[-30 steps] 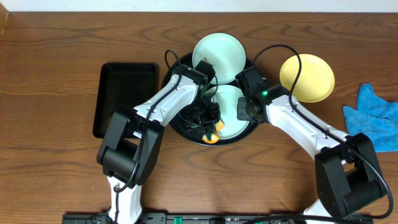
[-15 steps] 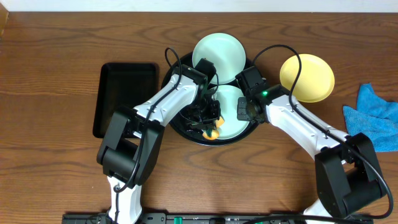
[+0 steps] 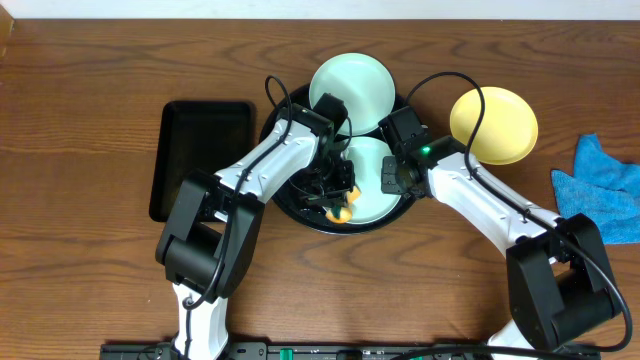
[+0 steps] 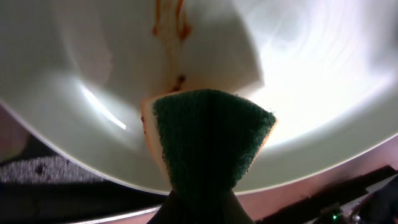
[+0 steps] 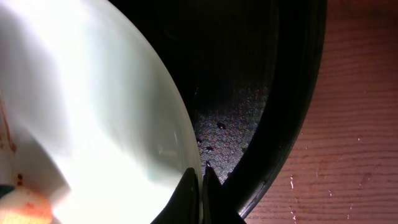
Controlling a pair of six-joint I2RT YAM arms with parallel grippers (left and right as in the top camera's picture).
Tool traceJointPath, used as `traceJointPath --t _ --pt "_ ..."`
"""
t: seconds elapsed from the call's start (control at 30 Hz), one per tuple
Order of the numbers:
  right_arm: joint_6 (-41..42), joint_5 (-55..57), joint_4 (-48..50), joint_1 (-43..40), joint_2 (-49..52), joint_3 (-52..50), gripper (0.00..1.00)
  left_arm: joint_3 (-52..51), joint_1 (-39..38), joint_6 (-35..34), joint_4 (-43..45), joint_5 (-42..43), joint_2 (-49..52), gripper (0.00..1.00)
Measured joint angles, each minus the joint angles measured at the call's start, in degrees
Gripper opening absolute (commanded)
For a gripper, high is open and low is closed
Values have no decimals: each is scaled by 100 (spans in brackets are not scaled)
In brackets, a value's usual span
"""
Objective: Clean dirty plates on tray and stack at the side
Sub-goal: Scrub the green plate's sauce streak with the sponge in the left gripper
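A pale mint plate (image 3: 368, 170) lies in the round black tray (image 3: 281, 203). My left gripper (image 3: 342, 205) is shut on a green-and-orange sponge (image 4: 208, 140) pressed onto that plate (image 4: 311, 68), below brown smears (image 4: 169, 25). My right gripper (image 5: 201, 177) is shut on the same plate's rim (image 5: 93, 112) at its right side (image 3: 392, 178). A second mint plate (image 3: 351, 87) rests on the tray's far edge. A yellow plate (image 3: 493, 124) sits on the table to the right.
A rectangular black tray (image 3: 203, 157) lies left of the round tray. A blue cloth (image 3: 606, 185) lies at the right table edge. The round tray's rim (image 5: 292, 112) stands close to my right fingers.
The sponge in my left gripper has shifted slightly away from the plate's near edge. The right arm and the plates have not moved.
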Motion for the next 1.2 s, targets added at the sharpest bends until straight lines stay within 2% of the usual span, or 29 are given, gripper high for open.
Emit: traceJointPath --t 1.2 --pt "0 -2 -20 0 0 -39 1 -96 7 0 382 22 210 8"
